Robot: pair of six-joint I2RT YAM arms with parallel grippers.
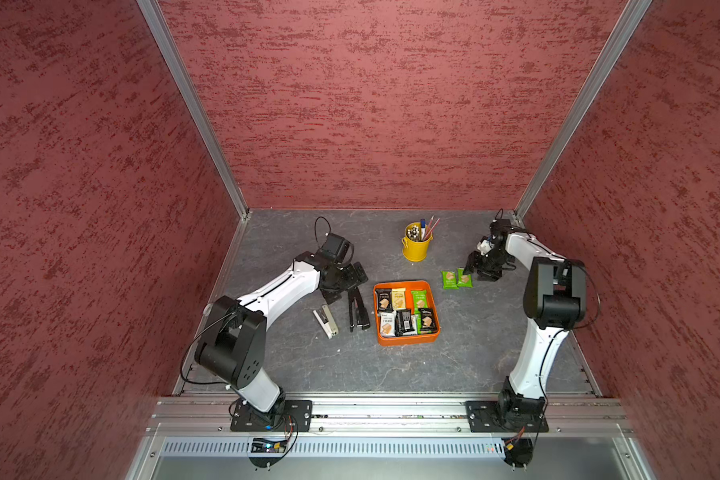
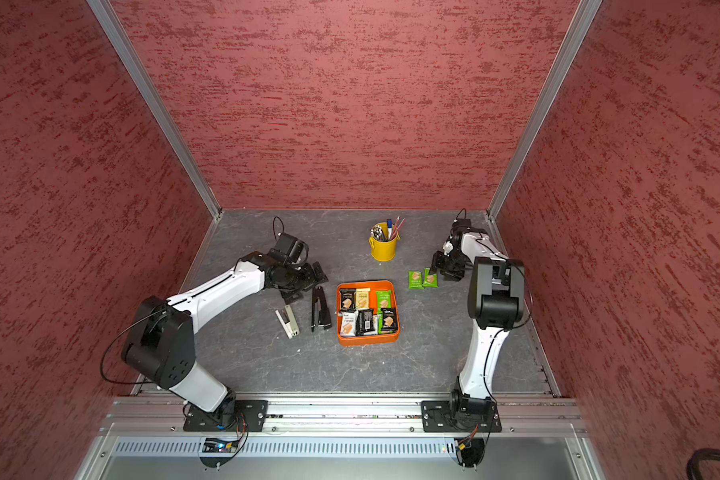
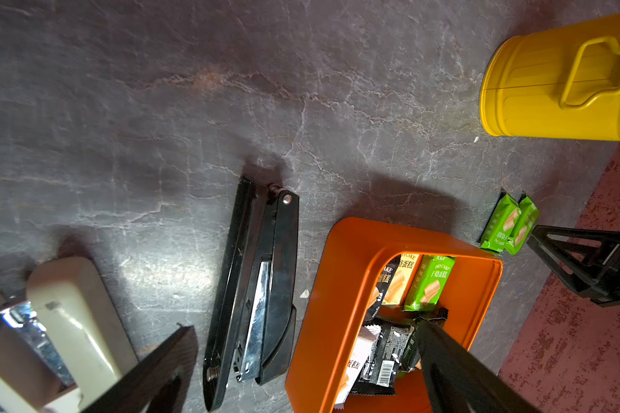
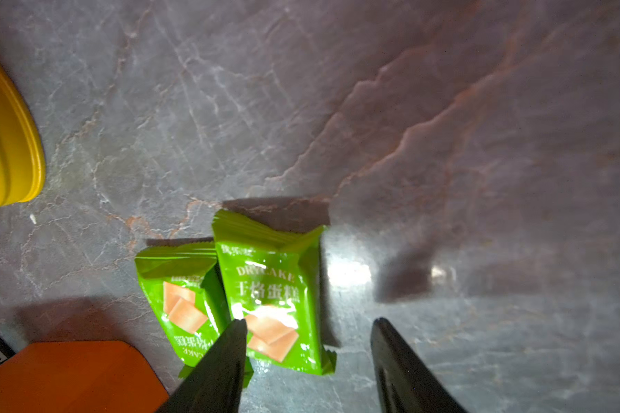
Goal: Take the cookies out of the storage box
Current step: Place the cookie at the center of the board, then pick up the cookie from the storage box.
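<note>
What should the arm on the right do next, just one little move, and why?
Probably lift the right tool straight up. Its jaws stand apart, and the green sealed cookie packet below lies on the grey marbled table beside another green packet, so it looks released. More packets wait in the shallow orange tray.

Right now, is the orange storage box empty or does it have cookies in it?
Not empty: several cookies lie inside the storage box; two green packets lie outside it.
</note>
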